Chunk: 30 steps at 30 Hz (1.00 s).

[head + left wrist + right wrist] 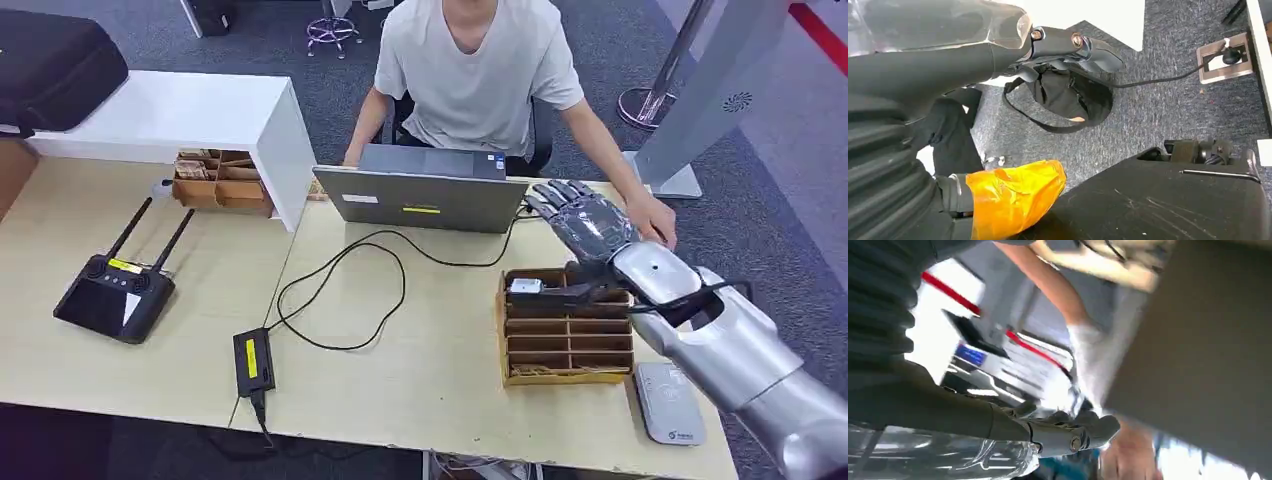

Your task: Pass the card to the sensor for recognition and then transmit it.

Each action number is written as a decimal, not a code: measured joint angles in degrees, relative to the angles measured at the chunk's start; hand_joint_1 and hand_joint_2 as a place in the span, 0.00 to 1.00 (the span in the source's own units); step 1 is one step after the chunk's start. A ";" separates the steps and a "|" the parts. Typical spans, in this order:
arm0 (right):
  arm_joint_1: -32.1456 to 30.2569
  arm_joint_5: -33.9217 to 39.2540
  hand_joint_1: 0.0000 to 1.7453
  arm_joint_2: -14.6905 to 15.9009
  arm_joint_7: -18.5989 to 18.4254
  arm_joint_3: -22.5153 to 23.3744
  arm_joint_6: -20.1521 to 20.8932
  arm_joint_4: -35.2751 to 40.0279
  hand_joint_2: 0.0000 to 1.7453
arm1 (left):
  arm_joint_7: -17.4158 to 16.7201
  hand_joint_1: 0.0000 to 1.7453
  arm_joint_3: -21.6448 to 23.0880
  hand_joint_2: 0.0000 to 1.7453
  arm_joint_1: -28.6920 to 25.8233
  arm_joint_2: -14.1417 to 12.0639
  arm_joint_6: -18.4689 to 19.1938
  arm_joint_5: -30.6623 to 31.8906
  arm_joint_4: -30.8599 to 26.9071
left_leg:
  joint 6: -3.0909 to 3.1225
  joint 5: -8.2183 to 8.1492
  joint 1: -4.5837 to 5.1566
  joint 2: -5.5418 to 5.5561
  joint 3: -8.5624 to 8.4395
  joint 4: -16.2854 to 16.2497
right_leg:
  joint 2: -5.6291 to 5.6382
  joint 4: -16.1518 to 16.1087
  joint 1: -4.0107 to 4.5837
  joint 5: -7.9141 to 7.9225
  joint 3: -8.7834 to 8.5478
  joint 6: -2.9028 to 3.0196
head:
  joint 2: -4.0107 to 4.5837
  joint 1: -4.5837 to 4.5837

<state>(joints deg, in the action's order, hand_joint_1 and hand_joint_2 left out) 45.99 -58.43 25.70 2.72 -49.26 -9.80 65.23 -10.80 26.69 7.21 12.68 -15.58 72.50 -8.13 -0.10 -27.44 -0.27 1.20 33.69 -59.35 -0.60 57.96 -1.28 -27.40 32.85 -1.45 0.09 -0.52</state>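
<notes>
My right robot hand [585, 215] is over the far right of the table [420, 370], just beyond the slotted cardboard organizer [567, 327], close to the person's hand [655, 218] resting there. Fingers extended and apart, nothing visibly held; the right wrist view is too blurred to confirm. A card [524, 286], I think, sits in the organizer's far slot. The sensor [670, 402], a grey reader pad, lies on the near right, beside the organizer. I judge the pick isn't made. Next: bring the fingers back over the far slot, pinch the card, carry it to the pad. Left robot hand [1068, 47] hangs below the table, fingers open, holding nothing.
</notes>
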 joint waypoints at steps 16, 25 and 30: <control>-29.39 -11.51 0.00 -5.27 -0.36 10.99 -23.62 14.18 1.00 | -0.70 0.00 0.00 1.00 0.00 0.07 0.00 -0.11 0.00 | -0.12 -0.03 -0.24 -0.05 0.08 0.06 | 0.07 -0.13 0.19 0.08 0.01 0.11 | 0.00 -0.07; -30.05 -11.69 0.00 -5.64 -0.03 12.21 -23.21 14.86 1.00 | -0.70 0.00 0.00 1.00 -0.01 0.11 0.00 -0.17 0.00 | -0.15 -0.01 -0.25 -0.05 0.08 0.05 | 0.07 -0.13 0.19 0.09 0.02 0.13 | 0.00 -0.07; -30.18 -11.86 0.00 -5.70 0.34 12.78 -23.01 14.94 1.00 | -0.70 0.00 0.00 1.00 0.00 0.11 0.00 -0.37 0.00 | -0.15 -0.01 -0.25 -0.05 0.08 0.05 | 0.07 -0.13 0.19 0.09 0.04 0.13 | 0.00 -0.09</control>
<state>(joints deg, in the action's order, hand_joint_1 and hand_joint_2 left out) 15.81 -70.29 20.00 3.06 -36.48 -32.81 80.17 -11.50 26.69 7.20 12.79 -15.58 72.13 -8.13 -0.25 -27.44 -0.52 1.14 33.78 -59.30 -0.52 57.83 -1.08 -27.30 32.89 -1.32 0.09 -0.61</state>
